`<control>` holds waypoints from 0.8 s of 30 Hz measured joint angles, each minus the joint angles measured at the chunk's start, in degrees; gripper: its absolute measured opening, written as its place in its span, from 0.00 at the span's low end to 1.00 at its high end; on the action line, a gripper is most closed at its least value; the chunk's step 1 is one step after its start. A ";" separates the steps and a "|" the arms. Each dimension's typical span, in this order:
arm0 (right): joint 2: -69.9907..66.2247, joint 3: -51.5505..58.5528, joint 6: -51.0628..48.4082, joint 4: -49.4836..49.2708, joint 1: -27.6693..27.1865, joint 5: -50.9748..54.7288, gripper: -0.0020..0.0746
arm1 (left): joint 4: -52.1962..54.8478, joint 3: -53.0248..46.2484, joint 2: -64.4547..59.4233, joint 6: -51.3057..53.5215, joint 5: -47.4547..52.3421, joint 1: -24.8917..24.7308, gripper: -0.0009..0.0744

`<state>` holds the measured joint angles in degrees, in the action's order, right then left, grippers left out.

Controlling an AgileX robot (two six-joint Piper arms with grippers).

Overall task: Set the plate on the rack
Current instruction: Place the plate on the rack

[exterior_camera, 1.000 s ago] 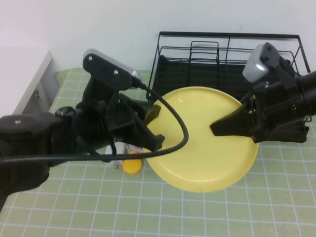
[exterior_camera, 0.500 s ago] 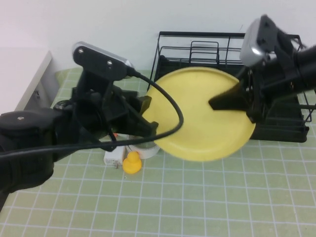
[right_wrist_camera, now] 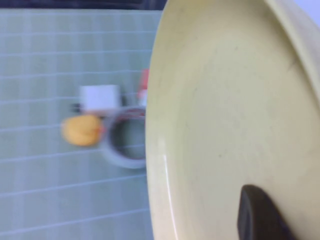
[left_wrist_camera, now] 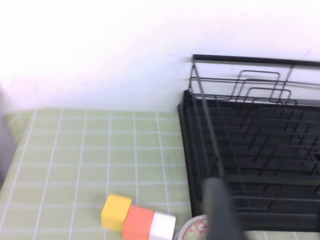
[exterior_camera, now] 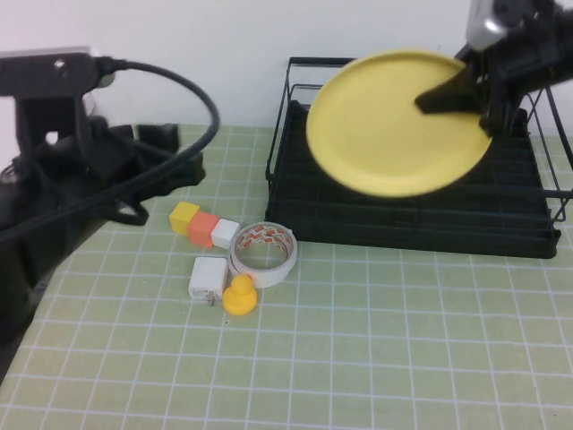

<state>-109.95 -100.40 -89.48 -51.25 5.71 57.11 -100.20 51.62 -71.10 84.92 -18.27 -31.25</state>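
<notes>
The pale-yellow plate [exterior_camera: 394,125] hangs tilted in the air over the black wire rack [exterior_camera: 412,224] at the back right. My right gripper [exterior_camera: 431,100] is shut on the plate's right rim, with one dark finger [right_wrist_camera: 255,215] lying across the plate's face [right_wrist_camera: 225,100]. My left gripper [exterior_camera: 175,166] is open and empty at the left, well apart from the plate. Its one blurred finger [left_wrist_camera: 220,210] shows in front of the rack [left_wrist_camera: 250,150].
On the green grid mat left of the rack lie a yellow cube [exterior_camera: 184,216], an orange cube [exterior_camera: 203,226], a white cube [exterior_camera: 224,233], a tape roll [exterior_camera: 262,253], a white adapter [exterior_camera: 208,278] and a small yellow duck [exterior_camera: 239,295]. A white wall stands behind.
My right gripper has carried the plate up and back, from over the mat to above the rack. My left gripper has let go of the plate's left rim and pulled away left.
</notes>
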 joint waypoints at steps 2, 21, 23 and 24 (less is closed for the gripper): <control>-2.72 -4.57 -0.92 0.00 -1.28 0.49 0.22 | -0.05 -1.47 0.76 -1.27 -0.49 0.00 0.29; -33.25 -46.37 -7.06 -14.44 -5.90 0.84 0.22 | 2.56 -23.66 3.56 -17.89 51.80 0.13 0.01; -34.87 -48.00 -7.43 -15.31 -5.90 0.19 0.22 | 2.56 -23.66 3.66 -17.89 52.32 0.13 0.01; -35.42 -48.39 -7.65 -15.58 -5.90 -0.04 0.22 | 2.56 -23.66 3.68 -17.89 52.32 0.13 0.01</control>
<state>-145.37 -148.79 -97.13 -66.83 -0.18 57.07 -97.64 27.96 -67.42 67.03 34.05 -31.11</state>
